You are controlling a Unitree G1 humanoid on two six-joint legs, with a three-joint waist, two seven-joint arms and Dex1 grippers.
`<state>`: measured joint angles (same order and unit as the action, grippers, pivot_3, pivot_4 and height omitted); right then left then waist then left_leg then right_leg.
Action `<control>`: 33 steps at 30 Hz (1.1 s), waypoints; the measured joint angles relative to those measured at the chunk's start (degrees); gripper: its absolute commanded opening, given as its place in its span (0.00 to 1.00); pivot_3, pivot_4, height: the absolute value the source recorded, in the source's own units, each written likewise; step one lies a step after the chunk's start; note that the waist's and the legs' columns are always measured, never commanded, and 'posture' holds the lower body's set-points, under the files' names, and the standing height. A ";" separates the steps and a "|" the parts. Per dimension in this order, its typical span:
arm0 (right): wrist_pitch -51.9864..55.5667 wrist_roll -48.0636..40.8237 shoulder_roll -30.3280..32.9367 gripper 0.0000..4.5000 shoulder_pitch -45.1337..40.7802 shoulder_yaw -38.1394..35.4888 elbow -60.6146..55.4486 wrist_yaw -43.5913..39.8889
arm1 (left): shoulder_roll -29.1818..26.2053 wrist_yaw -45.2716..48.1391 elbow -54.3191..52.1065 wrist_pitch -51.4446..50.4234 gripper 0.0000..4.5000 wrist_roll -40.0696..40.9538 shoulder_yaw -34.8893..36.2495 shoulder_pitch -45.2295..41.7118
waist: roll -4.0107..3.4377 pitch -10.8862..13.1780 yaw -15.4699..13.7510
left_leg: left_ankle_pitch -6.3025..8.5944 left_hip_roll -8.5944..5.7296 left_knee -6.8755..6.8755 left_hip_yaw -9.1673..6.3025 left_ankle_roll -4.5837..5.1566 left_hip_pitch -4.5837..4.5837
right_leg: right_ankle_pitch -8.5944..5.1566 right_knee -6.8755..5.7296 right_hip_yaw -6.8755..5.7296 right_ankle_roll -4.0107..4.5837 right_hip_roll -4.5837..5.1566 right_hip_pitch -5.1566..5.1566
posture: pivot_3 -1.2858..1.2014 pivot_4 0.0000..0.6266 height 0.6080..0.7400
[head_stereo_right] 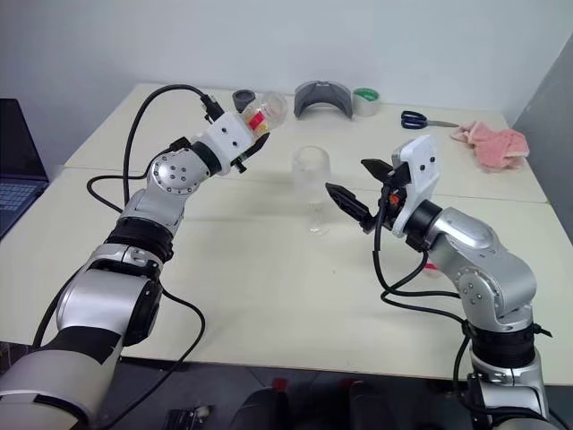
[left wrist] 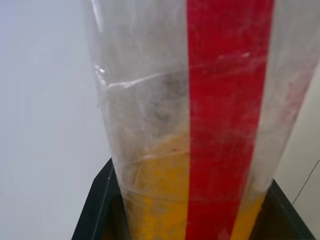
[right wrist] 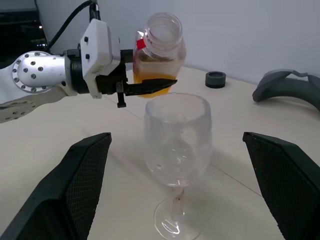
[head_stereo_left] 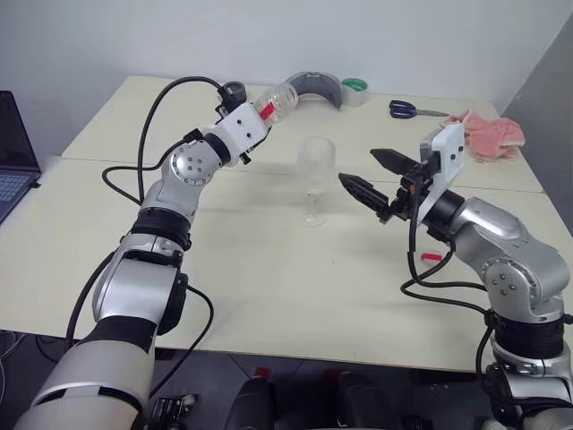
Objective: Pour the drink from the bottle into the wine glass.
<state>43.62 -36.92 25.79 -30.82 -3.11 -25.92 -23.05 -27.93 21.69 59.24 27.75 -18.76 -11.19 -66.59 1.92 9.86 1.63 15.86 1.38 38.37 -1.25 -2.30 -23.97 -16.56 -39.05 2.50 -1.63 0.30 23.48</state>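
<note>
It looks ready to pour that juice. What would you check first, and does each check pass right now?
1. Left gripper shut on the bottle: ok.
2. Bottle mouth uncapped and open: ok.
3. Orange drink left in the bottle: ok.
4. Wine glass upright on the table, empty: ok.
5. Bottle mouth above the glass bowl: not ok; it seems to sit behind the glass, off to the robot's left.
6. Right gripper steadying the glass: not ok; its fingers stand open, clear of the glass.
</note>
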 measured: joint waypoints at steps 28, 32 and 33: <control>-1.99 3.68 -2.30 1.00 -1.96 0.18 2.02 -0.09 | -4.68 -8.71 7.73 12.79 0.37 -15.18 -10.08 -9.91 | -0.01 0.00 0.02 | 0.11 -0.02 0.44 -0.02 0.19 -0.08 | 0.00 -0.42 -0.03 0.00 -0.01 0.04 | 0.52 0.24 1.00; -2.24 4.12 -2.54 1.00 -1.74 0.45 2.02 -0.62 | -5.10 -9.89 8.42 13.72 0.37 -17.34 -11.38 -9.94 | -0.01 0.00 0.07 | 0.11 -0.01 0.47 -0.02 0.19 -0.08 | 0.00 -0.54 -0.03 0.00 -0.02 0.10 | 0.52 0.24 1.00; -2.35 4.14 -2.57 1.00 -1.56 0.45 2.02 -0.66 | -5.30 -10.21 8.45 13.99 0.37 -17.64 -11.69 -10.10 | -0.01 0.00 0.06 | 0.11 0.00 0.48 -0.02 0.19 -0.08 | 0.00 -0.57 -0.03 0.00 -0.02 0.10 | 0.52 0.24 1.00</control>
<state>41.26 -32.78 23.22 -32.39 -2.66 -23.89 -23.71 -33.22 11.49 67.69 41.74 -36.39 -22.88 -76.69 1.91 9.86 1.69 15.97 1.37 38.85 -1.28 -2.12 -24.05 -16.56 -39.62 2.47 -1.63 0.27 23.59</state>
